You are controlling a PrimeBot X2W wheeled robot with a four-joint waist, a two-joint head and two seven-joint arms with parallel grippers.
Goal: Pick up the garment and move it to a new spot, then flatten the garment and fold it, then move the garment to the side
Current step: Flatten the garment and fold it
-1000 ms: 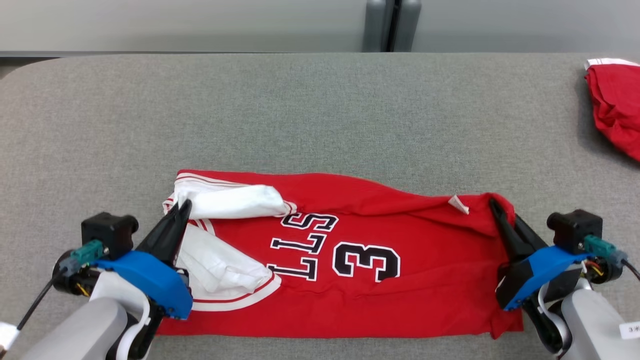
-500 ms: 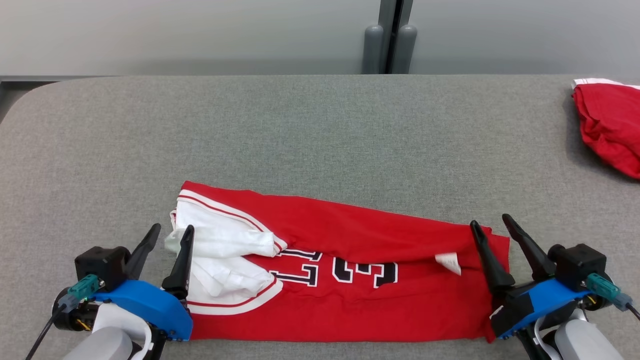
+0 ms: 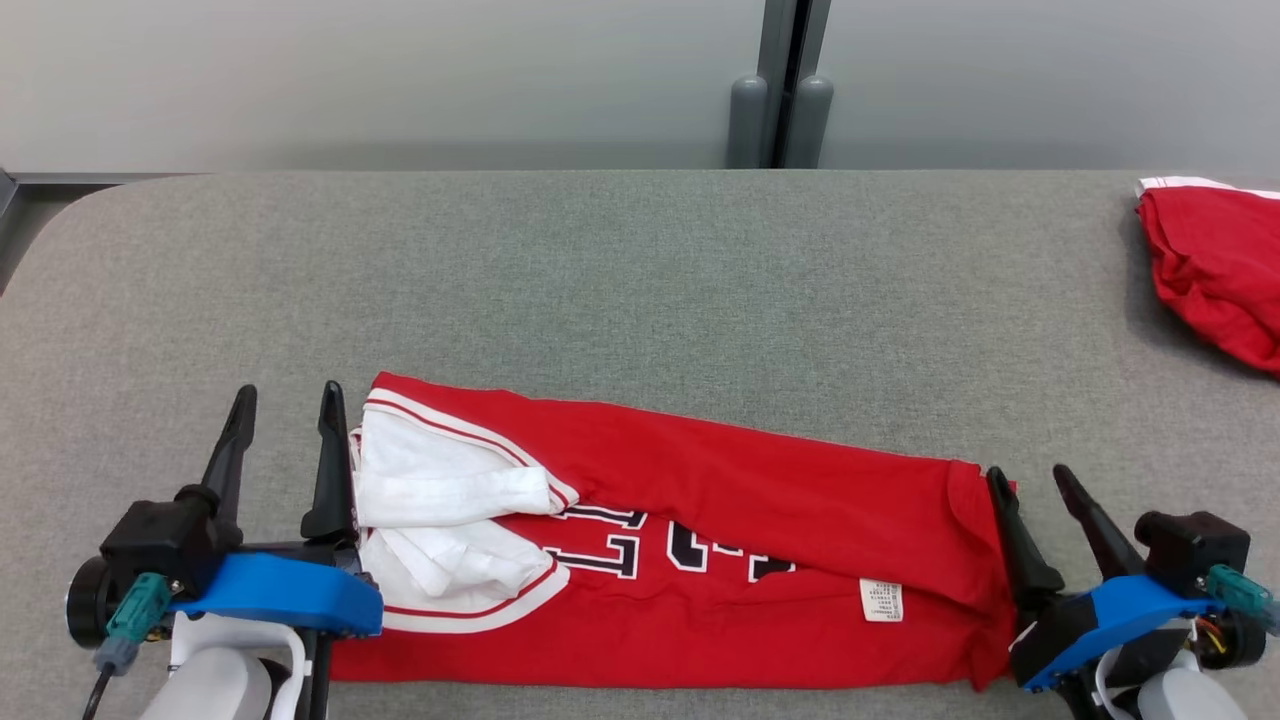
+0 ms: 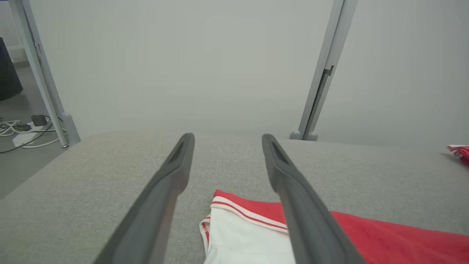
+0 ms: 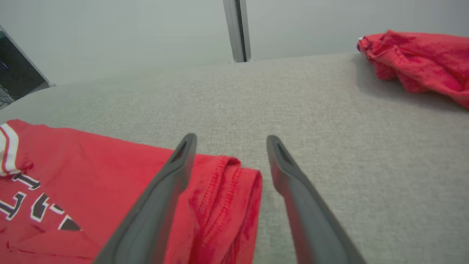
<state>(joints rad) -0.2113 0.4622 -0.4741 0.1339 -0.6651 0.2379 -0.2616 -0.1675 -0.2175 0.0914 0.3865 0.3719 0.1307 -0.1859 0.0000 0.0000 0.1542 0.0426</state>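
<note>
The garment (image 3: 720, 480), a red jersey with white trim and black-and-white lettering, lies folded lengthwise into a long band near the table's front edge. Its upper half is laid over the lower half and covers the tops of the letters. My left gripper (image 3: 285, 398) stands open at the jersey's white-trimmed left end (image 4: 242, 231), holding nothing. At the right end, my right gripper (image 3: 1030, 475) is open too, its fingers rising on either side of the folded hem (image 5: 234, 190). A white label (image 3: 881, 600) shows on the lower layer.
A second red garment (image 3: 1215, 265) lies bunched at the table's far right (image 5: 421, 62). The grey fabric table (image 3: 600, 280) stretches wide behind the jersey. A pale wall with a grey post (image 3: 780, 85) stands beyond the far edge.
Both grippers opened and let go of the jersey's top edge, which now lies folded forward over the lettering. Both have drawn back off the cloth, and the head camera has tilted.
</note>
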